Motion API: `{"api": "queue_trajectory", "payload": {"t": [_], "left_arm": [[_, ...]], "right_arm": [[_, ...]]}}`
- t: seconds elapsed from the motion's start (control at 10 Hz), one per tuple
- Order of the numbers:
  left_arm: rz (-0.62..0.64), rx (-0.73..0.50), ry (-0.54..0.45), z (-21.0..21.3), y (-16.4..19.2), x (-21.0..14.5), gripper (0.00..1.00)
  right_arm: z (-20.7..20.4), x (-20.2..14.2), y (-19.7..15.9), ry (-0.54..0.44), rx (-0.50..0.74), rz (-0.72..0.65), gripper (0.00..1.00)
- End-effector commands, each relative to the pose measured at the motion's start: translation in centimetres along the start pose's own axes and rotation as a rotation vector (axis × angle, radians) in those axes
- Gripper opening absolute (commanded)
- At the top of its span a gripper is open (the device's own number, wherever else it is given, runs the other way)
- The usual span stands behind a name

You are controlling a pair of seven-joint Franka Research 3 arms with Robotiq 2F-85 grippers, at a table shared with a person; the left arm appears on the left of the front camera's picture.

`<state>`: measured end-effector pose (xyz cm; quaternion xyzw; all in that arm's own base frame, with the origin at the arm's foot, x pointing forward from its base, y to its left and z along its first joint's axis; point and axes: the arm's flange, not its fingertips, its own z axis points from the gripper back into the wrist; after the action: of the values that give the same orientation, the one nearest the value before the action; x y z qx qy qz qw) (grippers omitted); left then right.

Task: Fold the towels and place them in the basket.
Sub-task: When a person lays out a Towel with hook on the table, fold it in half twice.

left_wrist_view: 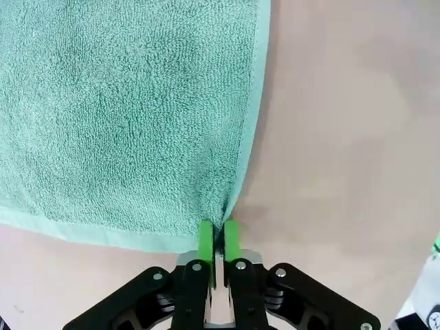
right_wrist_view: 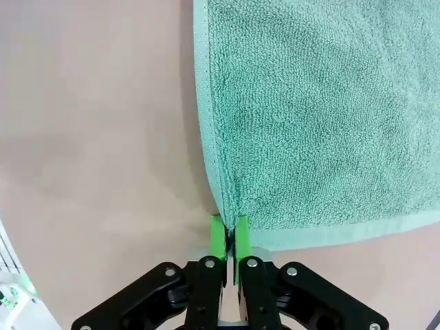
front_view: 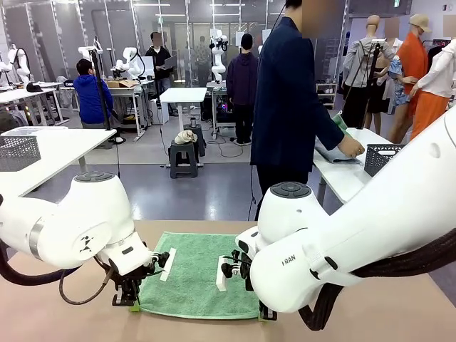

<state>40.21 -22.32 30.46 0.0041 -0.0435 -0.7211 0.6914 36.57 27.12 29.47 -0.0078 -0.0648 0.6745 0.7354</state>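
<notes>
Quick tally: 1 green towel [front_view: 196, 274] on the bench [front_view: 192, 331]. 2 robot arms w/ 2 green-padded fingers apiece: left fingers [left_wrist_view: 205, 240], right fingers [right_wrist_view: 218, 240]. 2 latticed baskets on side tables: dark basket [front_view: 381, 158], grey basket [front_view: 18, 152]. 1 person [front_view: 288, 107] opposite, 3 more farther back.

A grey floor [front_view: 214, 192] runs back to glass-panelled partitions [front_view: 178, 21]. White tables [front_view: 50, 146] stand at both sides, and a black stool [front_view: 182, 149] sits before a small white table [front_view: 182, 95]
</notes>
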Motion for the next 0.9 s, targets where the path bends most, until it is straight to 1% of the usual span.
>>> {"api": "queue_trajectory", "payload": {"t": [0.0, 0.2, 0.5, 0.8], "left_arm": [[0.0, 0.0, 0.0, 0.0, 0.0, 0.0, 0.07], [0.009, 0.038, 0.001, 2.6, 0.3, 0.0, 0.07], [0.03, 0.079, -0.038, 5.5, 0.7, -0.4, 0.07], [0.038, 0.079, -0.069, 6.2, 1.3, -0.6, 0.07]], "right_arm": [[-0.4, 0.1, 0.3, -0.034, 0.039, 0.008, 0.07], [1.1, 0.6, -0.2, -0.034, 0.018, 0.044, 0.07], [3.8, 1.1, -1.2, -0.046, -0.03, 0.067, 0.07], [4.7, 1.3, -1.9, -0.055, -0.056, 0.069, 0.07]]}}
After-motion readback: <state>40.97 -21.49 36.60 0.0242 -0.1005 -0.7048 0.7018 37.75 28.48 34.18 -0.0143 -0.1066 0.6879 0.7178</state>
